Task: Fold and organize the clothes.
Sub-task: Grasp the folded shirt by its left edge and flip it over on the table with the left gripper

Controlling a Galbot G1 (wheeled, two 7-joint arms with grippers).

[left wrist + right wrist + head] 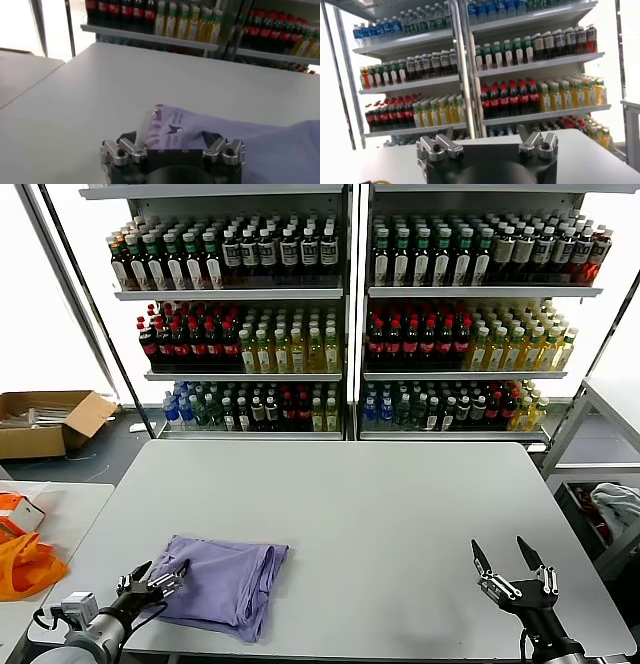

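The clothes, a lavender T-shirt, lie folded in a flat bundle at the front left of the grey table. In the left wrist view a corner of the T-shirt shows a dark purple-and-white print. My left gripper stands open at the shirt's near left edge, its fingers either side of the fabric corner, nothing clamped. My right gripper hovers open over the front right of the table, far from the shirt, with nothing between its fingers.
Shelves of bottled drinks stand behind the table. An orange fabric item lies on a side table at the left, a cardboard box on the floor beyond. A metal rack with a grey-white cloth bundle stands at the right.
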